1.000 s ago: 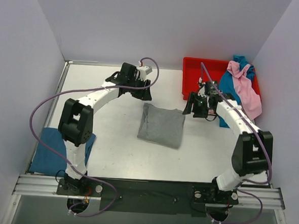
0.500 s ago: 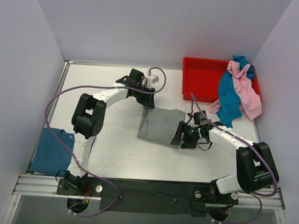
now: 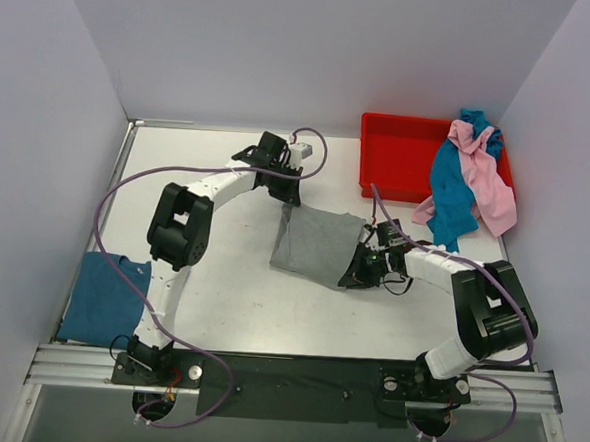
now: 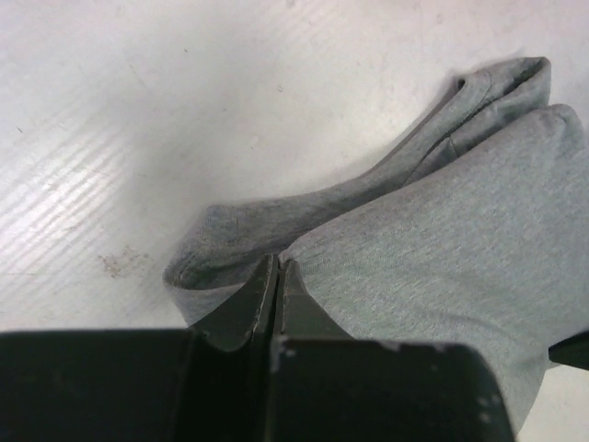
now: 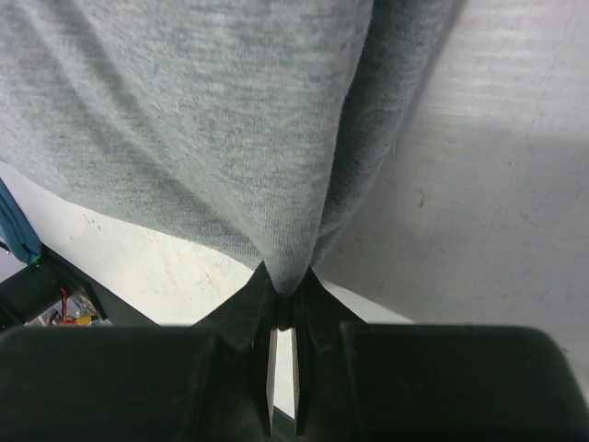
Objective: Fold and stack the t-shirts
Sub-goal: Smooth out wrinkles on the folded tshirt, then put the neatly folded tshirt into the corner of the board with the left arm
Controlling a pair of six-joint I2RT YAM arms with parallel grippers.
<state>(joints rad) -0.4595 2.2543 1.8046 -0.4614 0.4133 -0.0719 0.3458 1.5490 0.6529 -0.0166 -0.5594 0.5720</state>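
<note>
Both end effectors [image 4: 276,265] [image 5: 285,287] pinch grey t-shirt [image 3: 319,245] edges.

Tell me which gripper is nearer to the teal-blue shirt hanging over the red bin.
Right. The right gripper grips the grey shirt's near right corner, left of the teal-blue shirt; the left gripper grips its far left corner, farther off.

The grey shirt [image 4: 442,249] is soft, matt knit cloth. The table [image 4: 138,110] is smooth, white, faintly scuffed. The bin [image 3: 394,157] is slightly glossy plastic.
</note>
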